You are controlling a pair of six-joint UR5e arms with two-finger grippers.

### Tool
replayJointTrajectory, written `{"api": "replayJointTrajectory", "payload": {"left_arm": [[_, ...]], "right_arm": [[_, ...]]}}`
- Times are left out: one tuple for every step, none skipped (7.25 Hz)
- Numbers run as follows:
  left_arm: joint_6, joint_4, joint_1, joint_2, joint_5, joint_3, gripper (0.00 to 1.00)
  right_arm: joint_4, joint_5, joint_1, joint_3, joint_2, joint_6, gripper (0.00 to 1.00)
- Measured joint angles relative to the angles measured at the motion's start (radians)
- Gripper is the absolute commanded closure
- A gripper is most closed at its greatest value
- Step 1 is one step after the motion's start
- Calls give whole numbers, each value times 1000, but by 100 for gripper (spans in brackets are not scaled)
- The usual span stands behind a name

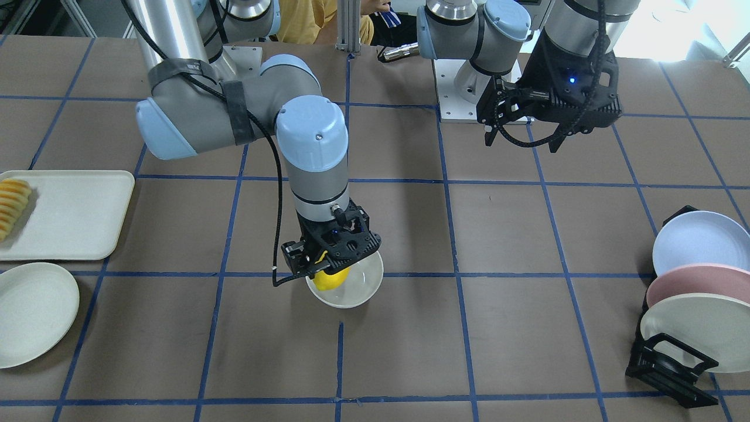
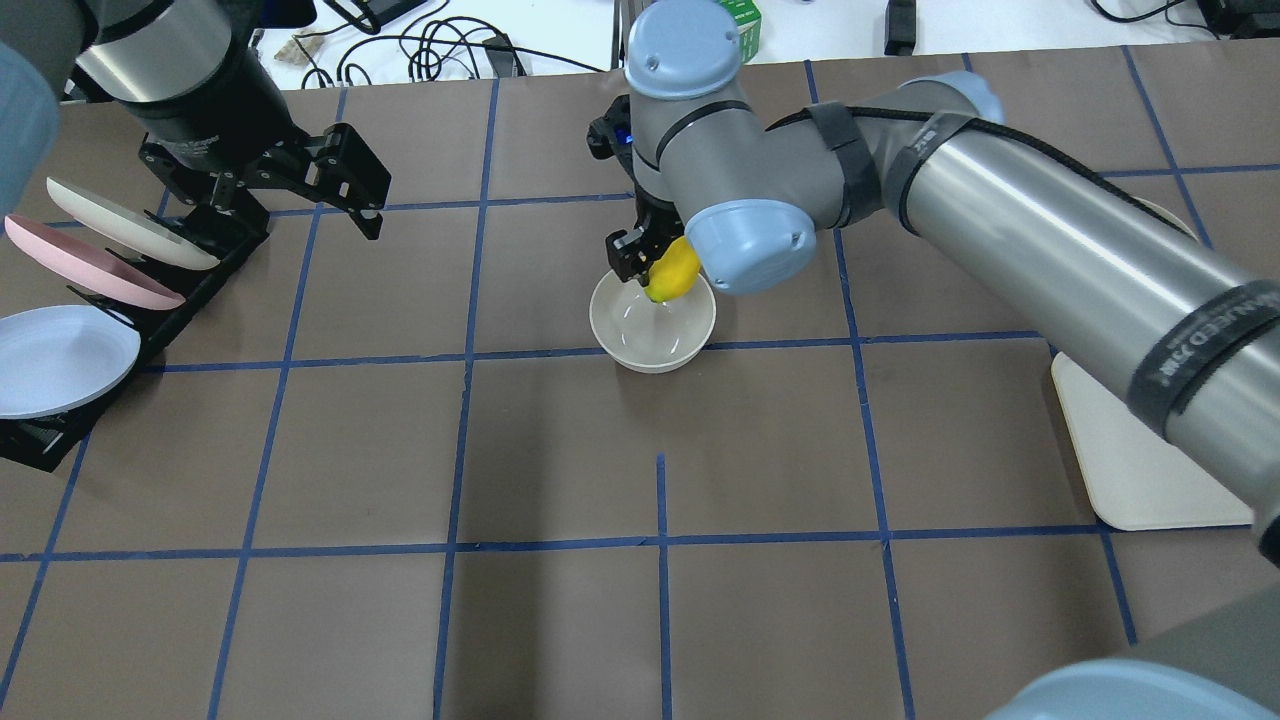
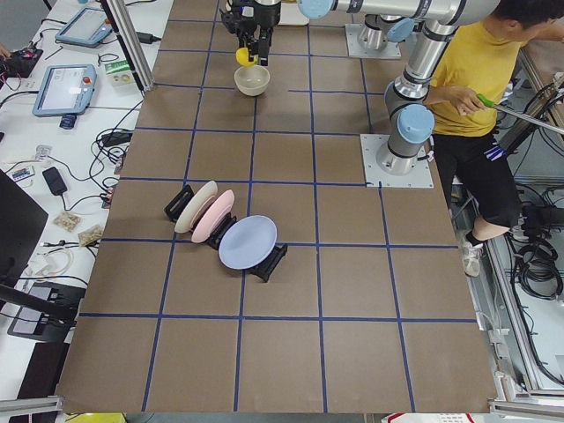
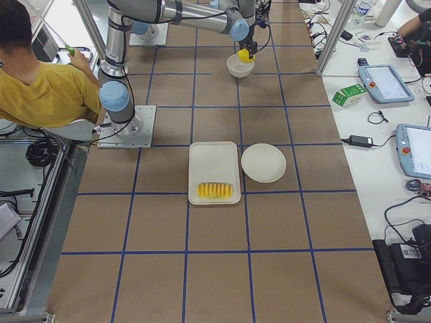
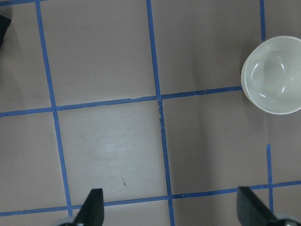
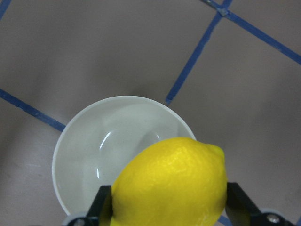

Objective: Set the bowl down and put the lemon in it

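Note:
The off-white bowl (image 2: 640, 335) stands upright on the table's middle; it also shows in the front view (image 1: 357, 287), the left wrist view (image 5: 275, 75) and the right wrist view (image 6: 103, 146). My right gripper (image 2: 655, 265) is shut on the yellow lemon (image 2: 673, 270) and holds it just above the bowl's far rim, partly over the inside. The lemon (image 6: 171, 186) sits between the two fingers (image 6: 104, 207). My left gripper (image 2: 295, 205) hangs open and empty above the table, well to the bowl's left; its fingertips (image 5: 94, 207) frame bare table.
A black rack (image 2: 70, 290) with cream, pink and blue plates stands at the table's left. A cream tray (image 1: 70, 214) with yellow slices (image 1: 12, 205) and a shallow cream plate (image 1: 32, 310) lie on the robot's right side. A person (image 3: 480, 79) sits behind the robot.

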Motion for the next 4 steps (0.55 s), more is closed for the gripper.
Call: {"api": "replayJointTrajectory", "payload": {"left_arm": [[0, 0, 0, 0, 0, 0, 0], [0, 0, 0, 0, -1, 1, 0], [0, 0, 0, 0, -2, 1, 0], [1, 0, 0, 0, -2, 1, 0]], "right_arm": [[-11, 1, 14, 4, 17, -12, 100], [-15, 3, 20, 5, 31, -40, 100], [-16, 5, 23, 6, 44, -73, 100], [-17, 6, 25, 8, 54, -100, 100]]}}
